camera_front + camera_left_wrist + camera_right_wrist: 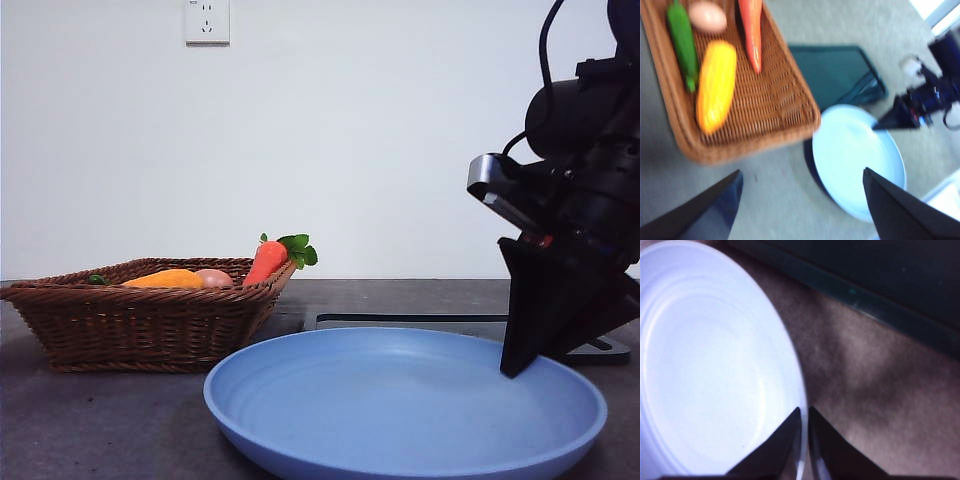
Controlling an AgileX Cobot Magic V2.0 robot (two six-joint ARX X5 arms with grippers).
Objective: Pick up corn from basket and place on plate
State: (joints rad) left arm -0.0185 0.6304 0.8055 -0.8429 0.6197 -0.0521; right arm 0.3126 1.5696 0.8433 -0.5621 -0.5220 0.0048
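Note:
The orange-yellow corn [165, 279] [715, 85] lies inside the brown wicker basket [140, 325] [775, 115] on the left of the table. In front sits the light blue plate [400, 400] [855, 155] [705, 365], with nothing on it. My right gripper [515, 368] [877, 126] [804, 410] hangs at the plate's right rim, jaws shut on it. High above the table, the left gripper [801, 171] is open over the gap between basket and plate, well clear of the corn.
A carrot [266, 262] [752, 30] with green leaves, a pinkish egg-like ball [213, 278] [707, 16] and a green pepper [682, 42] share the basket. A flat black tray [420, 322] [835, 72] [880, 285] lies behind the plate.

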